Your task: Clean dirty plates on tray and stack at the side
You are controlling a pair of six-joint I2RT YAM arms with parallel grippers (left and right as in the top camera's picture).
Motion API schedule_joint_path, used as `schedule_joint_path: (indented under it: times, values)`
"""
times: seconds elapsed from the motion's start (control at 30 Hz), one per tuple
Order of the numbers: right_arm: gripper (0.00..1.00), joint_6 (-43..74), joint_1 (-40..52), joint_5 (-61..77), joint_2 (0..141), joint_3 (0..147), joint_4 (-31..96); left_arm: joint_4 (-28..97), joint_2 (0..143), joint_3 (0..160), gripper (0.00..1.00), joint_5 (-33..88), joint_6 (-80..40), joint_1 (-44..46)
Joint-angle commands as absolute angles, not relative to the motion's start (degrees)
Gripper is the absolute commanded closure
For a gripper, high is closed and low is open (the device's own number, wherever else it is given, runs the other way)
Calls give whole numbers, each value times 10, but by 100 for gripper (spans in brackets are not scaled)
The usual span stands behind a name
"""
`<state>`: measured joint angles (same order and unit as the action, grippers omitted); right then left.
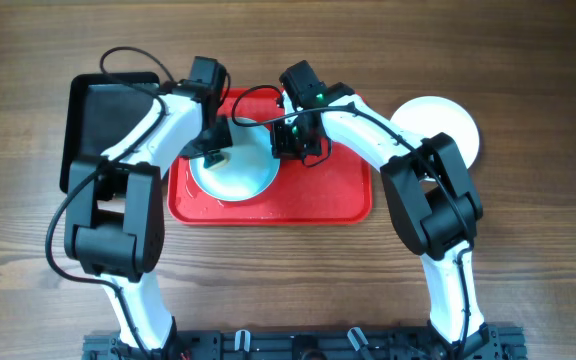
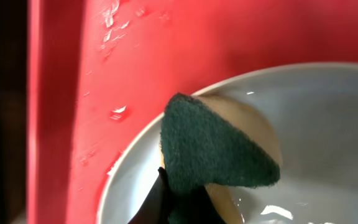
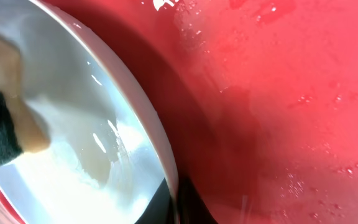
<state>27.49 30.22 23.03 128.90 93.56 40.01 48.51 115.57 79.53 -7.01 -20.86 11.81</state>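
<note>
A brown wooden table [image 1: 528, 250] carries a large red rectangular plastic tray [image 1: 328, 200], a smaller black rectangular tray [image 1: 103, 120] just beside its left end. A pale mint-white glossy round plate [image 1: 240, 180] lies on the red tray's left half, its rim pinched in the closed right gripper [image 1: 292, 140]. A white round plate [image 1: 450, 120] rests on the table past the tray's right end. The left gripper [image 1: 213, 154] clamps a yellow-and-green sponge [image 2: 216, 149] against the mint plate.

The red tray [image 1: 333, 195] looks like smooth, glossy plastic beaded with droplets. The pale plate [image 2: 328, 124] is glossy and wet. The sponge [image 2: 210, 149] has a rough green scouring face on tan foam. The desk [image 1: 288, 280] is matt wood grain.
</note>
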Motion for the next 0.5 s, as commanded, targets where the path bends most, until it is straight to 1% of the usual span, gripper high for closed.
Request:
schedule_joint_path:
  times: [0.0, 0.23, 0.37, 0.47]
  values:
    - [96, 297, 284, 211, 1315, 933, 401, 523, 1171, 781, 96, -40, -156, 87]
    - [96, 290, 273, 222, 1315, 933, 392, 567, 1171, 781, 96, 90, -2, 91]
    - [95, 288, 272, 224, 1315, 933, 390, 565, 1171, 781, 96, 215, 102, 102]
    - [96, 286, 272, 224, 1315, 933, 390, 559, 1171, 781, 96, 289, 148, 114]
